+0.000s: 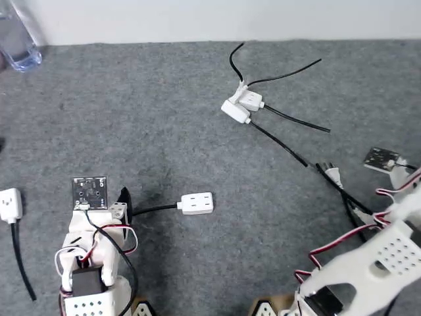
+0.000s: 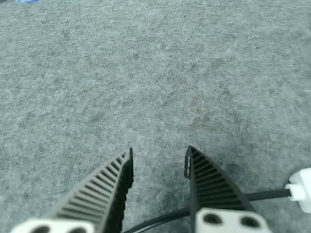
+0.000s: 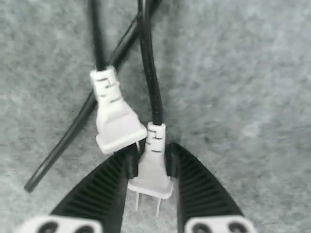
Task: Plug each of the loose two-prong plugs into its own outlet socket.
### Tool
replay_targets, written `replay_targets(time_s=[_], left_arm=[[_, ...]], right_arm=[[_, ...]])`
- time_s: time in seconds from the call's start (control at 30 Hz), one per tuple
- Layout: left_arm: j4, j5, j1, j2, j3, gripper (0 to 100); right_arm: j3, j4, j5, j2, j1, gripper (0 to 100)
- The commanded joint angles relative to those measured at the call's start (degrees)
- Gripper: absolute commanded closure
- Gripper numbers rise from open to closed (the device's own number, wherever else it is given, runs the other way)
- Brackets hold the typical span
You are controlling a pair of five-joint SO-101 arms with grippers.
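Note:
My right gripper (image 3: 150,150) is shut on a white two-prong plug (image 3: 151,172); its prongs point back between the fingers. A second white plug (image 3: 114,120) lies against it on the grey carpet. From above, this gripper (image 1: 337,179) and plug (image 1: 333,174) sit at the right. My left gripper (image 2: 159,151) stands open just above bare carpet, with a black cord (image 2: 160,221) running under its fingers. From above, the left gripper (image 1: 123,197) is just left of a white outlet socket (image 1: 197,203) on that cord. Another socket (image 1: 10,203) lies at the far left.
Two more white connectors (image 1: 242,104) lie touching at the back centre, with black cords (image 1: 289,118) fanning out from them. A clear bottle (image 1: 16,46) stands in the far left corner. The white wall borders the carpet at the back.

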Motion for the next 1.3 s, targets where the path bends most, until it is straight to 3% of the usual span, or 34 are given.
replay_targets(time_s=[0.0, 0.13, 0.43, 0.9, 1.27], left_arm=[[0.4, -0.6, 0.4, -0.1, -0.1, 83], [0.4, -0.6, 0.4, -0.1, -0.1, 83], [0.4, -0.6, 0.4, -0.1, -0.1, 83], [0.4, -0.6, 0.4, -0.1, -0.1, 83], [0.4, -0.6, 0.4, -0.1, -0.1, 83]], right_arm=[[0.8, -6.0, 0.7, 4.1, 5.1, 93.5], [-0.2, -8.4, 0.7, 3.8, 5.8, 99.3], [-12.7, 6.3, -0.7, 2.8, 5.3, 98.9], [-19.3, 12.7, -5.7, 2.7, 3.2, 98.9], [-20.7, 14.9, -17.7, -8.4, -5.1, 98.8]])
